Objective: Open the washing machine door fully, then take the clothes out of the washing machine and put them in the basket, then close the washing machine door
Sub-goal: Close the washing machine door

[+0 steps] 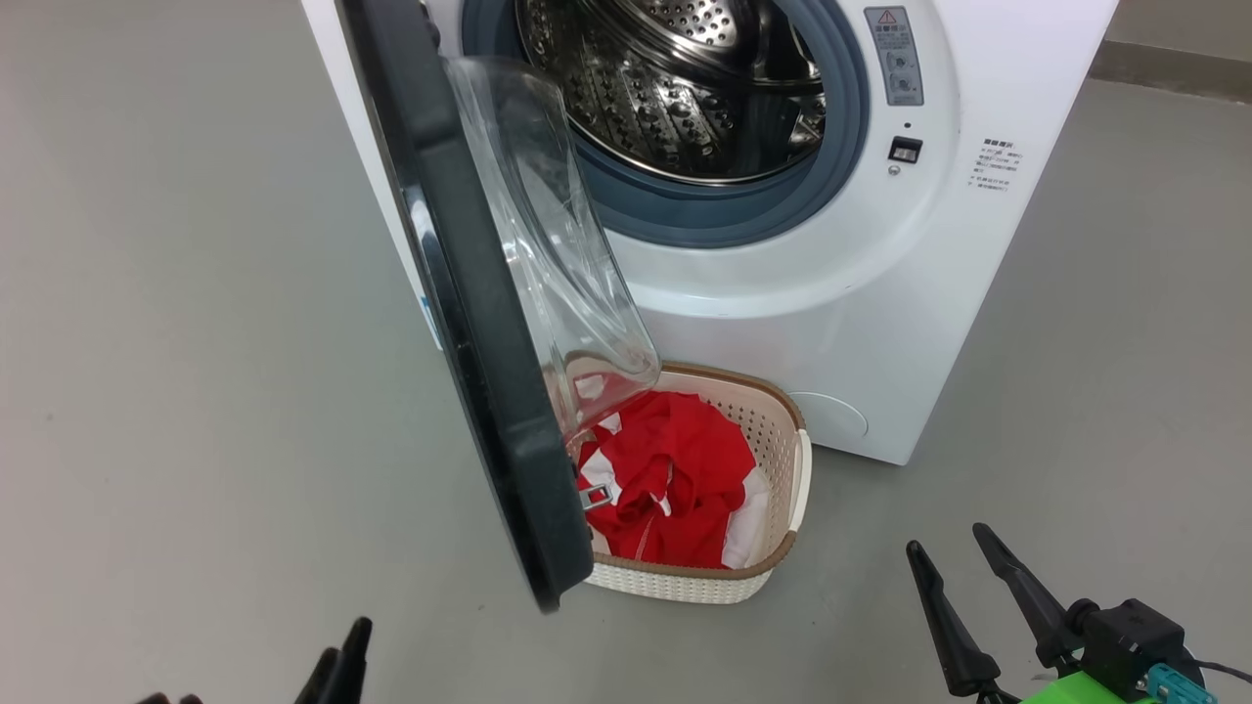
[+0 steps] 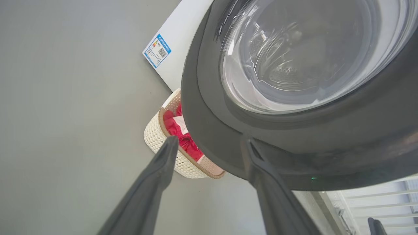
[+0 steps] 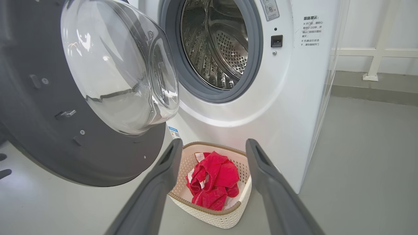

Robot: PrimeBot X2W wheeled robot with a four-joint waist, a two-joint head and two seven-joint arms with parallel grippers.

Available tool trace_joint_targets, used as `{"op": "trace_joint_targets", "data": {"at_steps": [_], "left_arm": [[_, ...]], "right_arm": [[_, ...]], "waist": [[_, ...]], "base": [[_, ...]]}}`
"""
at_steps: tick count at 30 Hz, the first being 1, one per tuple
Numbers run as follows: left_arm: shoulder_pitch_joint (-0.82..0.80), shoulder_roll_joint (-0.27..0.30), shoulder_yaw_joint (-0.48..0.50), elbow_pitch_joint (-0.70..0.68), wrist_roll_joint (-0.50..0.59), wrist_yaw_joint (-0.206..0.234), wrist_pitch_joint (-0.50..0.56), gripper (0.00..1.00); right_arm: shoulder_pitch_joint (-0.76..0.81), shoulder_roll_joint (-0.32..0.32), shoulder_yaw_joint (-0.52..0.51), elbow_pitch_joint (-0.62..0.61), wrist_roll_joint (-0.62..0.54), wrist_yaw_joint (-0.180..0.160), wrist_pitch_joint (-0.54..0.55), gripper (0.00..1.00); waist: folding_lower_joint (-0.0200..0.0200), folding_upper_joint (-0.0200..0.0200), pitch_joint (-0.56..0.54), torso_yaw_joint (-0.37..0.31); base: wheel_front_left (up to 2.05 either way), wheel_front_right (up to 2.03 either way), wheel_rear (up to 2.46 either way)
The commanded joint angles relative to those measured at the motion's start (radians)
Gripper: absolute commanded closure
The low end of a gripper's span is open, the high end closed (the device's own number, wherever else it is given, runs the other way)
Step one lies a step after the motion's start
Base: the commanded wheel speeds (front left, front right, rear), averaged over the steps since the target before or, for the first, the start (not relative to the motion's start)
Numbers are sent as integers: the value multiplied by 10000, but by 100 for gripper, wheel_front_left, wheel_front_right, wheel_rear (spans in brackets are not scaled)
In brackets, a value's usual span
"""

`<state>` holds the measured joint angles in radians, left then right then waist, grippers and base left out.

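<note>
Laundry corner, seen from a few steps back. The washing machine (image 1: 831, 323), a white front-loader, stands at the far side. Its steel drum (image 1: 675, 88) looks empty as far as the opening shows. The washing machine door (image 1: 469, 323) hangs from the left of the opening and is swung out towards the near side, its clear glass bowl (image 1: 548, 244) bulging to the right.

The basket (image 1: 729, 376) sits on the grey floor (image 1: 196, 342) just in front of the machine, below the glass bowl. The clothes (image 1: 675, 479), red with white panels, lie crumpled inside it.

The left gripper (image 2: 209, 143) hovers near the door's outer face, to the left of it, fingers spread and holding nothing. The right gripper (image 1: 954, 548) hangs at the near right, well apart from the door, fingers spread too and empty.

Only closing the door seems left to do. The door is likely rigid and fairly heavy, swinging freely on its hinge. Its glossy black rim would probably be slippery to pinch, so a flat push should suit better than a grip. The best spot looks like the outer rim at the near free edge, farthest from the hinge. The glass is best left alone. Whether the door's lower edge clears the basket rim cannot be told.
</note>
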<state>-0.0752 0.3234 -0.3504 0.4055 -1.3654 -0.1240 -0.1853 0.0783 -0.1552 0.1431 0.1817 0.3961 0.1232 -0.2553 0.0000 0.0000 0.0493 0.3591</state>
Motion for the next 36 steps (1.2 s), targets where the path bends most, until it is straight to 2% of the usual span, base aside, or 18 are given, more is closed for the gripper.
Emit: {"op": "trace_joint_targets", "data": {"at_steps": [1,6,15,16,24,28,36], "left_arm": [[-194,331,70,46,484,-67,-374,0],[-367,282,-109,570,1883,-67,-749,0],[44,-1004,2347,133,6804,-67,-762,0],[44,-1004,2347,133,6804,-67,-762,0],[551,-2124,4121,-989,10456,-67,-763,0],[776,-2481,4592,-1624,11496,-67,-763,0],[1076,-2709,4830,-1971,12025,-67,-764,0]], "right_arm": [[-262,-103,184,-223,-144,75,-65,0],[-295,-84,148,-215,-139,75,-65,0],[-357,-54,58,-224,-152,75,-65,0],[-357,-54,58,-224,-152,75,-65,0],[-335,10,36,-195,-131,75,-65,0],[-342,29,21,-190,-120,75,-65,0],[-295,123,-113,-189,-92,75,-65,0]], "waist": [[0,0,11,1],[0,0,25,7],[0,0,61,10],[0,0,61,10],[0,0,-27,-21],[0,0,-64,-41],[0,0,-201,-71]], "base": [[0,0,0],[0,0,0],[0,0,0],[0,0,0],[0,0,0],[0,0,0],[0,0,0]]}}
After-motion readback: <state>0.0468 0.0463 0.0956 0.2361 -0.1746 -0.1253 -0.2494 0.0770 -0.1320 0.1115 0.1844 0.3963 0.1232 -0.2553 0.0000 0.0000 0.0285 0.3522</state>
